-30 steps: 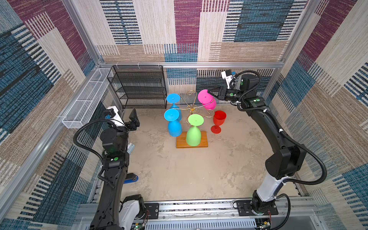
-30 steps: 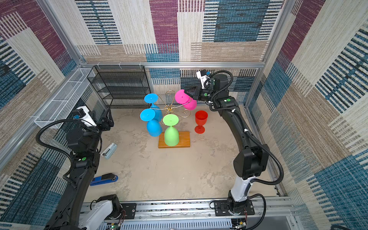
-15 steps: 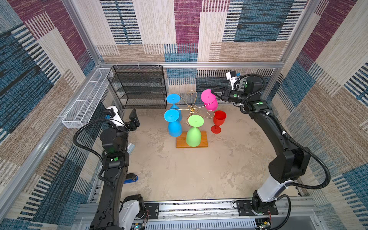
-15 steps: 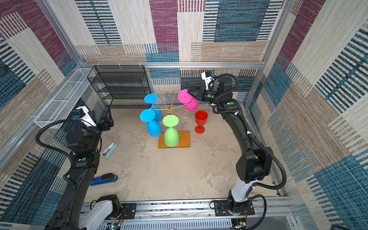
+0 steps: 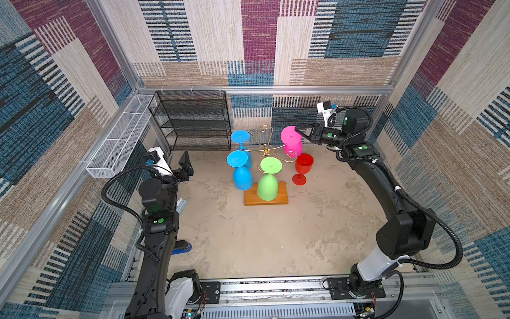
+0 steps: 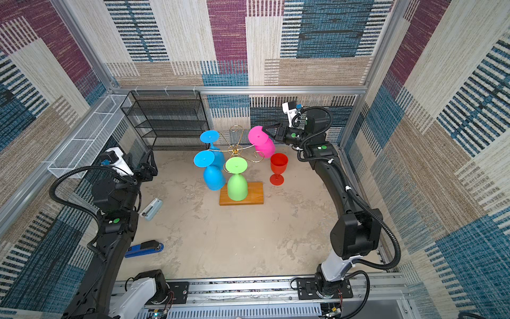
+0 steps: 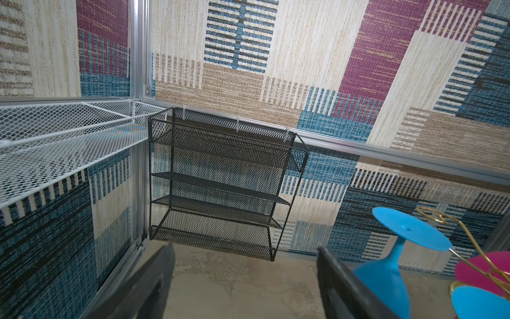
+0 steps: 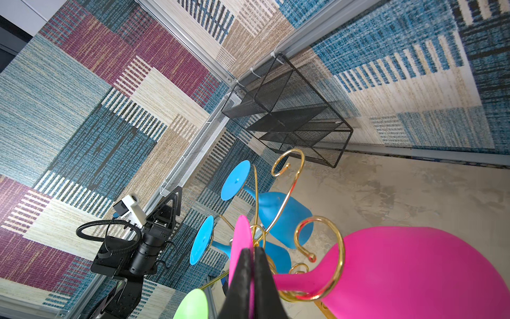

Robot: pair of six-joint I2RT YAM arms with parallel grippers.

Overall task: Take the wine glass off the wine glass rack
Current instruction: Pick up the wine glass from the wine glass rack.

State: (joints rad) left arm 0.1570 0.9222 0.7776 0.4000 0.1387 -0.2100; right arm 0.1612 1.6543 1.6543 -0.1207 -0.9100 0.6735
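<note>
**Right gripper (image 5: 297,130) pinches the pink glass (image 5: 292,141) on the rack (image 5: 280,197)**

Right gripper is clamped on the rim of the pink glass's flat foot. The wrist view shows both fingers (image 8: 248,292) pressed together with the thin disc edge between them. That foot is the one part standing clear of the gold wire, which is likely why the hold is there and not on the bowl.

The glass hangs bowl-down and tilted, its stem threaded through a scroll of the rack, so it is not yet free. It probably has to slide outward along the curl.

A red glass (image 5: 303,165) stands upright on the table (image 5: 262,234) just beside the rack's base, below the pink one. A green glass (image 5: 267,187) and blue glasses (image 5: 242,176) hang from the other scrolls.

Left gripper (image 5: 184,166) sits well apart from the rack, jaws spread and empty — likely parked out of the way.

No brand, label or writing can be read anywhere
</note>
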